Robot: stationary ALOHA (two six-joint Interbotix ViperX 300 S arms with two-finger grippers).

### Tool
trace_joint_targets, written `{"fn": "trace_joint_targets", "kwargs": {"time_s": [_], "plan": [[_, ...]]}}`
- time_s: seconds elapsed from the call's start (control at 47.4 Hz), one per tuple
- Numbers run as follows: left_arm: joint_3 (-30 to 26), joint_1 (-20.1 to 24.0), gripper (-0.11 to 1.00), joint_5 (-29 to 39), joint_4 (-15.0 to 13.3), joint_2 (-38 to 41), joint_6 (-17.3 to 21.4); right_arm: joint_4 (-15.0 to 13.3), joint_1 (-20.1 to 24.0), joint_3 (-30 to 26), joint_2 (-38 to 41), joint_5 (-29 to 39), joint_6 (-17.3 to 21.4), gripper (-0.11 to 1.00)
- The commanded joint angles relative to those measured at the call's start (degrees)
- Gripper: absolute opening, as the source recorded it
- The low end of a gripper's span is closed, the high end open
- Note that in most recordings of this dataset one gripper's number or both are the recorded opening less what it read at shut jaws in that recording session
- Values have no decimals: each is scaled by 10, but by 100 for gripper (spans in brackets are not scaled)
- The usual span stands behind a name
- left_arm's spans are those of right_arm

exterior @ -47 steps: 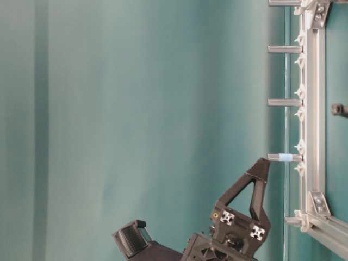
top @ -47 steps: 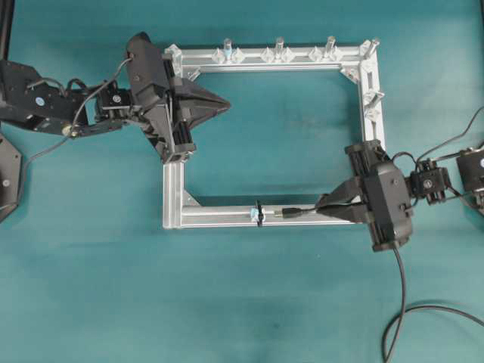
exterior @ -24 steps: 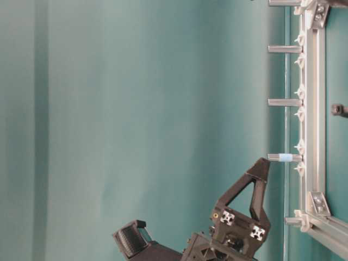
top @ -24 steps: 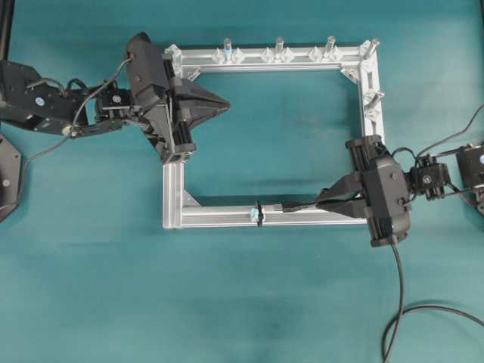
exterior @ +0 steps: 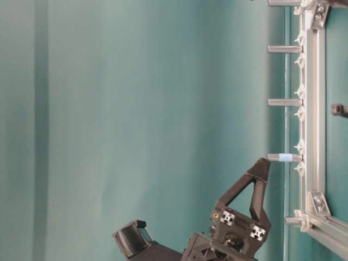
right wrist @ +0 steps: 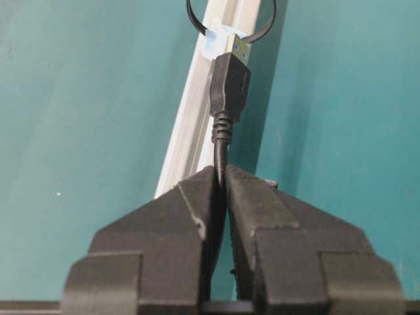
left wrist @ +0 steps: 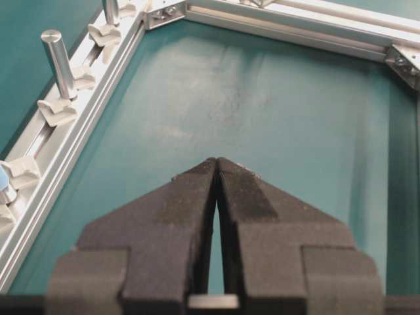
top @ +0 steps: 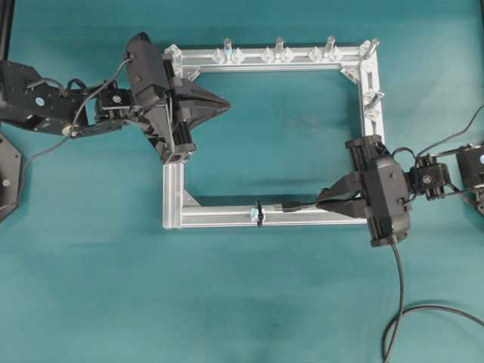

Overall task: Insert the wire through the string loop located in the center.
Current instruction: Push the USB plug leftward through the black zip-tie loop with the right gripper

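My right gripper (top: 324, 205) (right wrist: 222, 172) is shut on the black wire (right wrist: 221, 147) just behind its plug (top: 290, 206) (right wrist: 230, 82). The plug's metallic tip points at the black string loop (top: 259, 213) (right wrist: 200, 25) tied round the frame's near bar (top: 219, 217), beside a pale blue mark (top: 250, 215). The tip sits a short way right of the loop in the overhead view. The wire (top: 398, 287) trails off behind the right arm. My left gripper (top: 225, 104) (left wrist: 216, 161) is shut and empty, over the frame's upper left part.
The silver aluminium frame (top: 374, 121) lies on the teal table with upright posts along its far bar (top: 279, 47) and right bar. The posts also show in the left wrist view (left wrist: 58, 60). The table-level view shows the left arm (exterior: 239, 217) beside the frame (exterior: 314, 109).
The right gripper has shifted up and slightly left from a second ago, bringing the plug no closer to the loop; since half a second ago it has barely moved. The left arm is still.
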Motion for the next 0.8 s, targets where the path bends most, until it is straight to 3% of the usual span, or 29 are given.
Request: {"fn": "trace_joint_targets", "kwargs": {"time_s": [0.0,0.78], "plan": [[-5,-1,0,-3,3,-13,-4,1,-2,-4,-11,-3,0,7],[-5,-4,0,-3,3,-13,-4,1,-4,-90,81,-5,0,7]]}}
